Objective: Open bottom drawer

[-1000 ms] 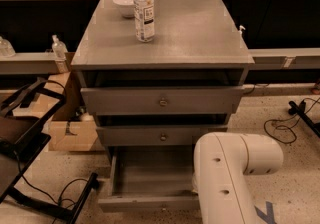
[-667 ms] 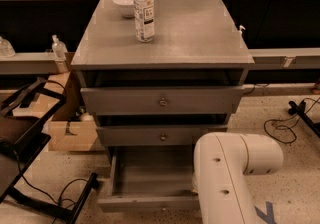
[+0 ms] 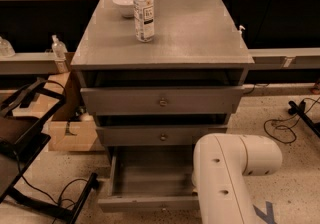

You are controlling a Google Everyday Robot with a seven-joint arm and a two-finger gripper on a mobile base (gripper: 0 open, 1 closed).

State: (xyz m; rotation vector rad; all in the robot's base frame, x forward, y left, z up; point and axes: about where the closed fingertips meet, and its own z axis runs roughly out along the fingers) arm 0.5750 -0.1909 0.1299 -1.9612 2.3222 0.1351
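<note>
Tool: hidden behind the white arm link (image 3: 225, 178) at lower right, so can't tell if it's open, closed or gripping anything. Bottom drawer (image 3: 145, 202) sits right beside that link, to its left, pulled well out from the grey cabinet; its right end is covered by the arm. Visible part of the inside shows only bare grey drawer floor. Middle drawer (image 3: 162, 137) is above the arm and to the left, out a little, with a round knob in the centre. Top drawer (image 3: 162, 101) is above that, out a bit further, same knob. Contents of both are not visible. On the worktop (image 3: 200, 33), far above the arm and to the left: a clear plastic bottle (image 3: 144, 10), upright, white cap, white label with dark print, text not readable. A white bowl (image 3: 124, 4) is just behind it to the left; can't tell what's in it. Far left of the arm, on the floor beside the cabinet, is a cardboard box (image 3: 70, 135) with no readable marking. A small clear bottle (image 3: 59, 48) stands on the ledge above the box. Blue tape mark (image 3: 264, 214) on the floor right of the arm, no text.
</note>
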